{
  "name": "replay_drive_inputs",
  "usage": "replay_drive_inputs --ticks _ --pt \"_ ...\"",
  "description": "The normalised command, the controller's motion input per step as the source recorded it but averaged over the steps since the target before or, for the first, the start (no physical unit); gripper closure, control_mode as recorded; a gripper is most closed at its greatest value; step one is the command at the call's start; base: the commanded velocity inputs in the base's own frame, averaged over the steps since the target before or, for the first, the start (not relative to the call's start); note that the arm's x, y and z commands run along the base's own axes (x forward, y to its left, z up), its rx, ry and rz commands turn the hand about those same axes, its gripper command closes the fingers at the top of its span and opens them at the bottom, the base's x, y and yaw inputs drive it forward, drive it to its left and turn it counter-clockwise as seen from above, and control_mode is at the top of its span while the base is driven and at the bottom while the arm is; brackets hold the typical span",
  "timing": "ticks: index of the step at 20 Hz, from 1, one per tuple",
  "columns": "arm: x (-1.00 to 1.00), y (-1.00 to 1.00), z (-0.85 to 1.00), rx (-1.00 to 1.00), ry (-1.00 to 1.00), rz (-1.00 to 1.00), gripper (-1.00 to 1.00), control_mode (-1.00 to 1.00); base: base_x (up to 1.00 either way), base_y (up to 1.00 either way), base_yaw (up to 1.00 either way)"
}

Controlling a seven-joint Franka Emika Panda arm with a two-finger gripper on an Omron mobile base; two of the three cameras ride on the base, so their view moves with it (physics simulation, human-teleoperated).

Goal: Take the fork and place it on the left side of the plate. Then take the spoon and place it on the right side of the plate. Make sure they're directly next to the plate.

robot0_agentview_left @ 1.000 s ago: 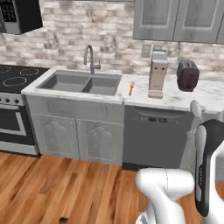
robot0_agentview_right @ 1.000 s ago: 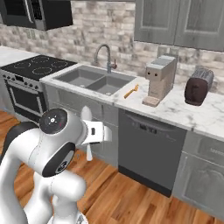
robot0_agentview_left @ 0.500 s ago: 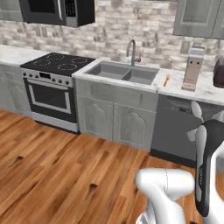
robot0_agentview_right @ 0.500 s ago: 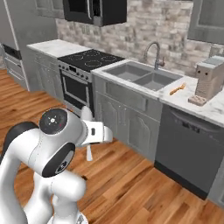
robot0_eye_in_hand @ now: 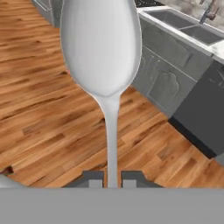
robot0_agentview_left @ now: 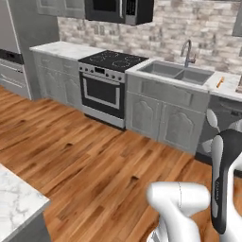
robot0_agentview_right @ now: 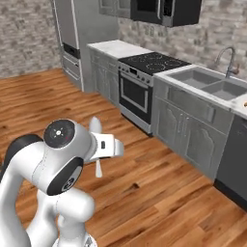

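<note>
With the base swung away from the sink [robot0_agentview_left: 179, 73] toward open floor, the pincer [robot0_eye_in_hand: 112, 179] is clamped on the spoon [robot0_eye_in_hand: 101, 43] handle, so the carry to the plate's right side is probably under way.

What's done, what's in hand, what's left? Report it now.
Done: nothing confirmed; the fork lies on the counter beside the sink, with no plate next to it. In hand: the spoon, clamped by its handle in the gripper, over the wood floor. Left: set the spoon directly right of the plate; likely the fork too.
</note>
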Motion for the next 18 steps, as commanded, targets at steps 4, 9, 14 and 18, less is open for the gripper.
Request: replay_drive_inputs --ticks 4,9,14,18 --pt "0.0 0.0 0.0 0.0 0.0 0.0 1.0 1.0 -0.77 0.58 0.33" --pt "0.0 0.0 0.0 0.0 0.0 0.0 1.0 1.0 -0.85 0.7 0.3" --pt "0.0 0.0 0.0 0.0 0.0 0.0 1.0 1.0 -0.91 0.82 0.26" --pt "0.0 0.0 0.0 0.0 0.0 0.0 1.0 1.0 -0.93 0.89 0.25"
